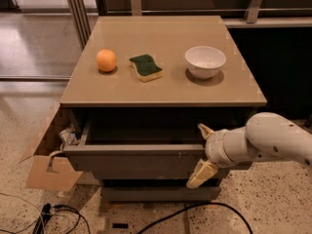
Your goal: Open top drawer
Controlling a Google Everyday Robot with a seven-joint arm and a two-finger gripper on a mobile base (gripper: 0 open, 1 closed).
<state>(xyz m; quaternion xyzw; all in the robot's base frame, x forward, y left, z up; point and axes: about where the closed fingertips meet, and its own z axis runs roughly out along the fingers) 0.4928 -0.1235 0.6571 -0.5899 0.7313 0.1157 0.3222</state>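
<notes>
The top drawer (pixel 136 163) of the tan-topped cabinet stands pulled out, its dark grey front panel forward of the cabinet and its dark inside showing behind the rim. My gripper (pixel 202 152) is at the right end of the drawer front. Its pale fingers (pixel 201 174) are spread wide, one above the front's top edge and one below over the panel face. They hold nothing. The white arm comes in from the right.
On the cabinet top (pixel 165 89) lie an orange (pixel 106 60), a green and yellow sponge (pixel 146 67) and a white bowl (pixel 205 61). A torn cardboard box (pixel 46 167) stands at the left of the cabinet. Cables (pixel 63 216) lie on the speckled floor.
</notes>
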